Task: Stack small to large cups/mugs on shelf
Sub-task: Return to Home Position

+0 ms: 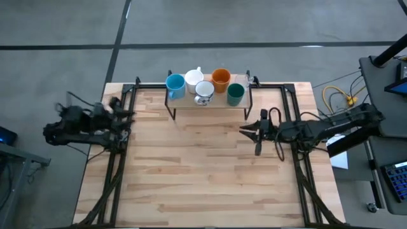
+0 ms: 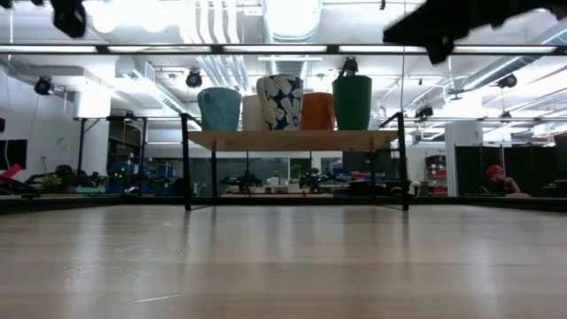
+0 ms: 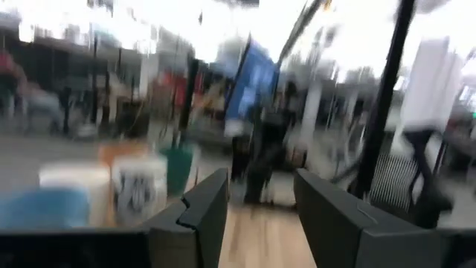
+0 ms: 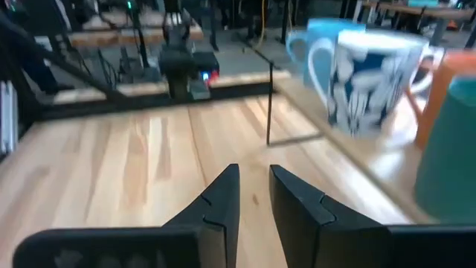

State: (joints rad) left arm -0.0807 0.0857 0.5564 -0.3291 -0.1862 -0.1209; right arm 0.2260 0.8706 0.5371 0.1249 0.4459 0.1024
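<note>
left hand [image 3: 260,179]: we see fingers well apart, gripping nothing, at the tabletop's [image 1: 203,172] left edge | right hand [image 4: 253,170]: fingers narrowly parted, empty, near the shelf's [image 1: 219,103] right end | mugs [image 1: 204,90]: six standing on the shelf, none touched

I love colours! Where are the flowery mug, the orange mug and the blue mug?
flowery mug [image 2: 280,103], low view, on its patterned side.
orange mug [image 1: 220,77], high view, on its open top.
blue mug [image 1: 175,83], high view, on its open top.
</note>
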